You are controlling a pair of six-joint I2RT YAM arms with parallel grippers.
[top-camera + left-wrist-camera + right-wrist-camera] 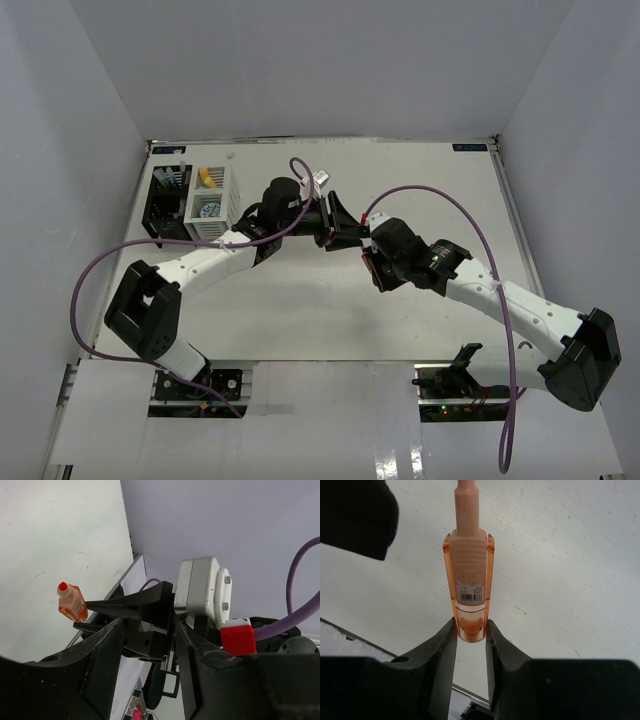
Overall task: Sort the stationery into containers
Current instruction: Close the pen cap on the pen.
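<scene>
Two robot arms meet over the middle of a white table (420,190), seen from above and from each wrist. The right gripper (470,628) is closed on an orange marker (468,580). It pinches the clear bottom end, so most of the body and the narrow tip stick out past the fingers, above bare table. The left gripper (148,630) faces it from close by with its jaws apart and nothing in them. In the left wrist view the marker sits up and to the left of those jaws, not between them. In the right wrist view a dark shape, likely a left finger, hangs just beside the marker's tip without touching it.

The white container (222,200) and black container (160,205) stand side by side at the far left of the table, well apart from the marker, with some items already inside.

The step looks like a handover from right to left, since the containers are on the left arm's side. Next, the left jaws would need to line up around the marker's free end and close before the right lets go.
</scene>
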